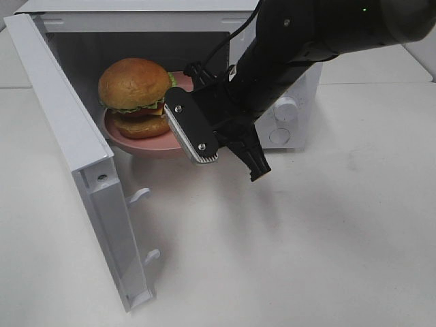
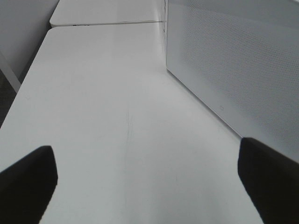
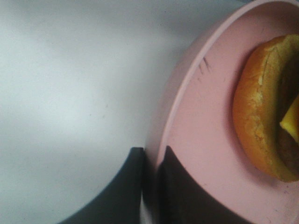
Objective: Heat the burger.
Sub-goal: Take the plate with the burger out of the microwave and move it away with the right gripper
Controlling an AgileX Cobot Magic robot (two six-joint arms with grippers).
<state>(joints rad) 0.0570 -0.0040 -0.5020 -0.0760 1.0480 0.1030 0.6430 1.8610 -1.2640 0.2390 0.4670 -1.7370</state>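
The burger rests on a round pink plate at the mouth of the open white microwave, partly inside the cavity. My right gripper reaches in from the upper right and meets the plate's right front rim. The right wrist view shows my right gripper shut on the rim of the plate, with the burger's bun close beside. In the left wrist view my left gripper is open and empty over the table. It does not show in the high view.
The microwave door stands swung out towards the front left. Its outer face lies beside my left gripper. Two white knobs sit on the oven's right front panel. White tabletop spreads in front.
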